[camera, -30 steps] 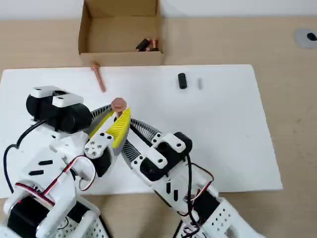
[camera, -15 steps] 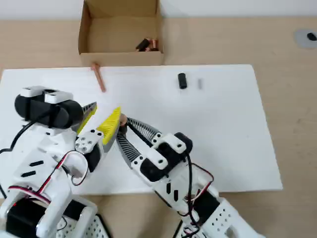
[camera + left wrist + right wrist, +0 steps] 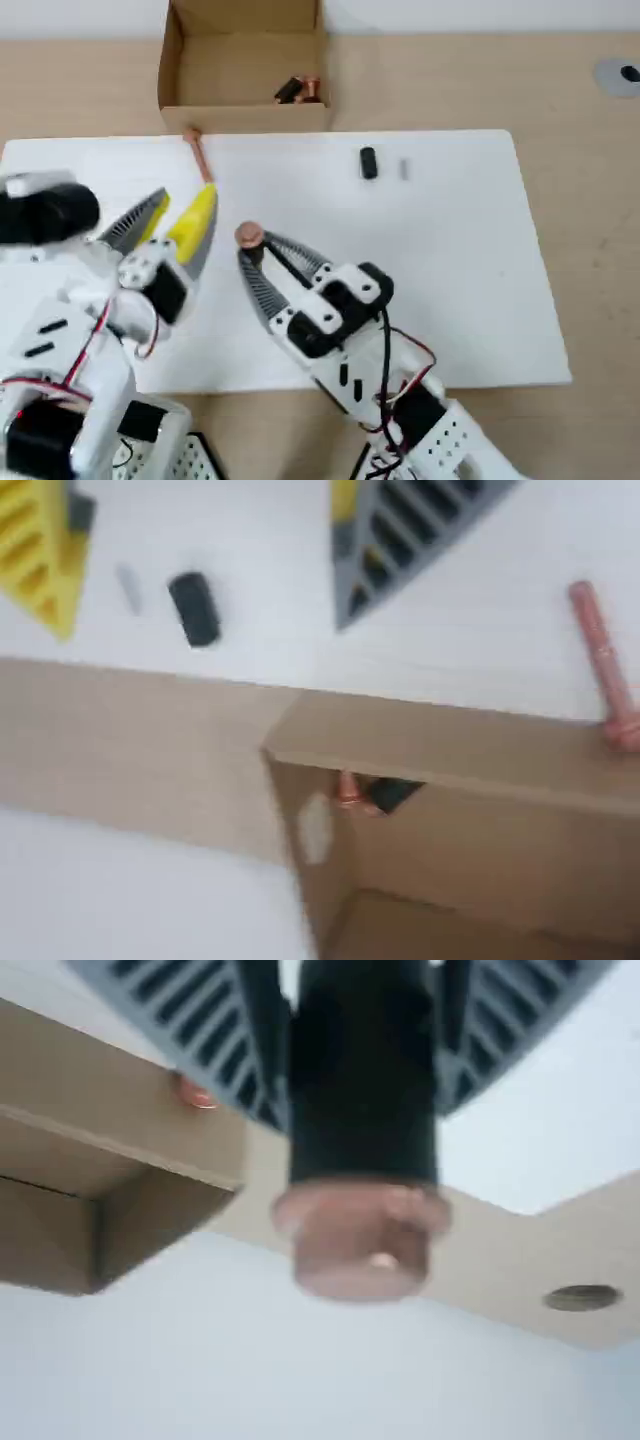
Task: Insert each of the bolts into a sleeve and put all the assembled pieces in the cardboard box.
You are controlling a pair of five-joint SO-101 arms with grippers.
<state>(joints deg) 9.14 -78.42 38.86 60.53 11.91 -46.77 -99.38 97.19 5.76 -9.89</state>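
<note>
Right gripper is clamped on a sleeved bolt over the white mat, left of centre. Left gripper is spread wide and holds nothing, near it on the left. A loose bolt lies against the cardboard box near wall. A loose sleeve lies on the mat to the right. Assembled pieces sit in the box's near right corner.

Left end effector wide open, right end effector clamped tight.

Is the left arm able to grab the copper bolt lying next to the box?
Probably yes: the left gripper is open and empty, the bolt lies just ahead on the white mat, and nothing sits between them.
</note>
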